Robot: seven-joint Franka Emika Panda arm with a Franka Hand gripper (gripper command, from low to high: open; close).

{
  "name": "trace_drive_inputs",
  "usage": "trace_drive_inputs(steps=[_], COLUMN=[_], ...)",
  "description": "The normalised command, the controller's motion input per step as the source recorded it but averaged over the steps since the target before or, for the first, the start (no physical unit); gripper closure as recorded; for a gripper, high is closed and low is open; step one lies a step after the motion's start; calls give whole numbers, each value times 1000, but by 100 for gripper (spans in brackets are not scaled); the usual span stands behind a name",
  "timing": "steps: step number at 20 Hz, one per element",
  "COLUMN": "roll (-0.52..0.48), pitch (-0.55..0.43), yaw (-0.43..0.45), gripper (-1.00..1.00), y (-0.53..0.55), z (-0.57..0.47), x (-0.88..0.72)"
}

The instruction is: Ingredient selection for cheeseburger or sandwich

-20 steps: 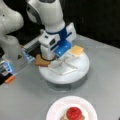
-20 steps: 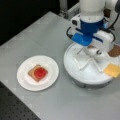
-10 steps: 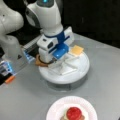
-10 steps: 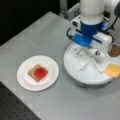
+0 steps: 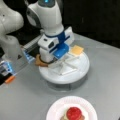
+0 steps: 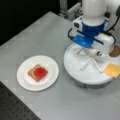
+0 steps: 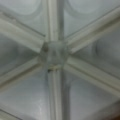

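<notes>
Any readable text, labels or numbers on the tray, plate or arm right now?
None can be read. The divided tray, white plate, cheese square and arm housing carry no legible marks. The end effector hangs over the tray's hub, also unmarked.

Both front views high, angled down from opposite sides, sharing divided tray (image 5: 75, 72) (image 6: 82, 75) and plate (image 5: 57, 110) (image 6: 25, 80). Wrist view straight down, close on tray hub (image 7: 53, 53).
</notes>
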Motion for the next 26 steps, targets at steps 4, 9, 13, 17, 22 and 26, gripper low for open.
trace_drive_inputs(steps=[4, 9, 13, 17, 22, 26], roll=[-171, -173, -127, -101, -104, -102], pitch=[-212, -137, -77, -82, -79, -78], yaw=[66, 84, 62, 17, 1, 10], gripper=[-100, -100, -100, -100, -100, -100], y=[32, 114, 141, 134, 100, 88], z=[-245, -212, -48, -29, -69, -107], x=[-138, -74, -36, 4, 4, 7])
